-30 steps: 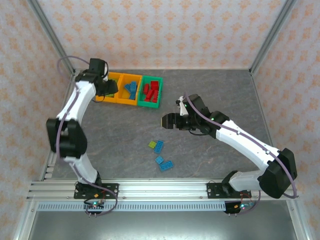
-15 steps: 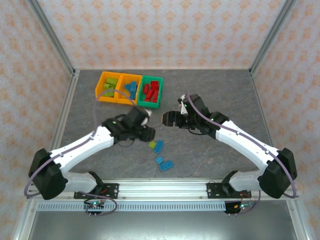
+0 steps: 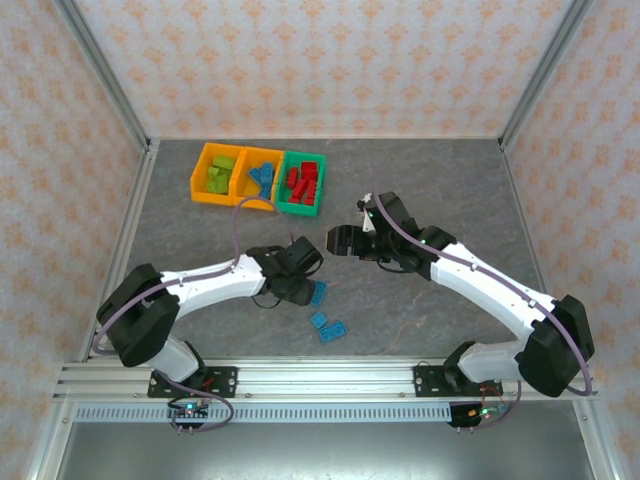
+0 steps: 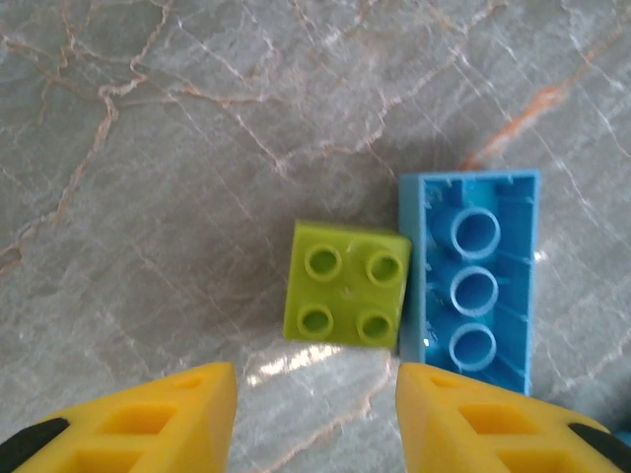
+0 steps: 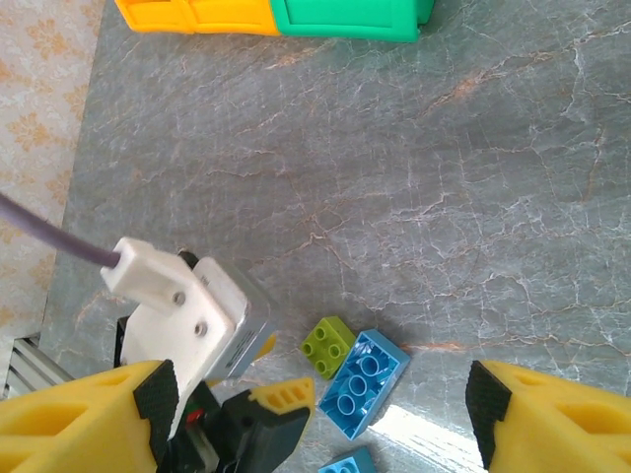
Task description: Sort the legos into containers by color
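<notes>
Left wrist view gives the closest look: the left pincer [image 4: 314, 419] is released, its two yellow ribbed fingertips [image 4: 187, 404] about half open with nothing between them. Just ahead of the gap lies a lime green lego [image 4: 347, 283], square, glossy, with four round studs facing up. Touching its right edge is a light blue lego [image 4: 473, 286], longer and lying upside down, so three hollow tubes and thin inner ribs show. Both rest on the table [image 4: 148, 148], a grey stone-patterned surface with pale and rust veins.

Right wrist view shows the same pair from farther back: the lime green lego [image 5: 329, 346] and light blue lego [image 5: 363, 382] sit ahead of the right pincer [image 5: 315, 424], whose yellow fingers [image 5: 89, 419] stand far apart, gripping nothing. The left arm's white wrist housing [image 5: 192, 320] is near its left finger. Far ahead are the smooth walls of an orange bin [image 5: 192, 15] and the green bin [image 5: 345, 18].

Top external view adds the contents: the left pincer [image 3: 305, 285] covers the lime piece, with two more blue legos [image 3: 328, 325] close by. Well beyond both pincers stand the containers in a row: one orange bin [image 3: 197, 182] with lime pieces, a second orange bin [image 3: 258, 206] with blue, and the green bin [image 3: 298, 210] with red legos [image 3: 302, 180]. The right pincer [image 3: 338, 240] hovers near the left one.
</notes>
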`<state>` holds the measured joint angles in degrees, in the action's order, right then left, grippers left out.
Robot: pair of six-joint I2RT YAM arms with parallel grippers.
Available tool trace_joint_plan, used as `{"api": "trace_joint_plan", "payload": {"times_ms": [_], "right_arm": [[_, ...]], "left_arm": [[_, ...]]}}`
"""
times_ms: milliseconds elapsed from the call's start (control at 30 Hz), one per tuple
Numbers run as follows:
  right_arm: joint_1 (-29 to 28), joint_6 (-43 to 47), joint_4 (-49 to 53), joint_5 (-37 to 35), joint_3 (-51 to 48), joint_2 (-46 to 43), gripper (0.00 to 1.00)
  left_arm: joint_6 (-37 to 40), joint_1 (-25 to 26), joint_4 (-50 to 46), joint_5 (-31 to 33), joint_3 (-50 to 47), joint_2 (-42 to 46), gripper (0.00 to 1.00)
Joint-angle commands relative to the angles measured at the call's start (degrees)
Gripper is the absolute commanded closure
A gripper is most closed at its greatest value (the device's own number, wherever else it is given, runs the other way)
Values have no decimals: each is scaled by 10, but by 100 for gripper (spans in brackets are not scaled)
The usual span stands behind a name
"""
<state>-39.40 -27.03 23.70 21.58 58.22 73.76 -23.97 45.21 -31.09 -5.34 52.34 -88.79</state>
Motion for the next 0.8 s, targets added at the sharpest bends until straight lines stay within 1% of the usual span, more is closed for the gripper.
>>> {"api": "trace_joint_plan", "payload": {"times_ms": [0, 100, 167, 333, 400, 467, 533, 633, 767], "right_arm": [[-2, -2, -1, -15, -9, -15, 21], [-2, -3, -2, -21, -15, -18, 21], [-2, -3, -2, -20, -15, -17, 21], [-2, -4, 2, -21, -16, -20, 21], [-2, -2, 2, -24, -19, -22, 21], [-2, -3, -2, -25, -21, -20, 21], [-2, -4, -9, -22, -21, -13, 21], [-2, -4, -9, -11, -10, 6, 21], [-2, -6, -11, -4, -5, 16, 21]], "left_arm": [[6, -21, 40, 26, 5, -22, 54], [14, -33, 75, 8, 0, -44, 54], [15, -37, 80, 10, 3, -64, 54], [7, -57, 68, 61, -19, -73, 55], [7, -70, 59, 96, -39, -55, 55], [9, -72, 46, 137, -48, -35, 55], [10, -72, 40, 148, -52, -16, 55], [6, -72, 43, 125, -49, 18, 52], [7, -58, 105, 48, -58, 84, 40]]}}
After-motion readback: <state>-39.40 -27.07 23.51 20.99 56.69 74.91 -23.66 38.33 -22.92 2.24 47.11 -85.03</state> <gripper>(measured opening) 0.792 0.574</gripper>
